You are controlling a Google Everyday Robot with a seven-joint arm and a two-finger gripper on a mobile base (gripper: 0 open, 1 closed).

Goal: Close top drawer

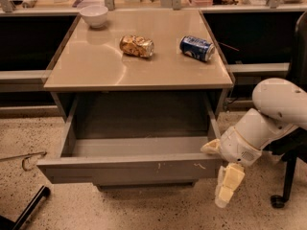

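The top drawer (pixel 129 170) is a wide, shallow grey metal drawer, pulled far out from under the tan cabinet top (pixel 91 71). Its inside looks empty. Its flat front panel has small pale scratch marks near the upper edge, right of the middle. My gripper (pixel 225 188) hangs at the drawer's front right corner, just in front of the front panel and pointing down toward the floor. The white arm (pixel 273 114) reaches in from the right.
On the cabinet top lie a white bowl (pixel 94 14), a crumpled gold can (pixel 136 46) and a blue can (pixel 196 48) on its side. A chair base (pixel 283 186) stands at the right. A black bar (pixel 26 210) lies on the speckled floor at the lower left.
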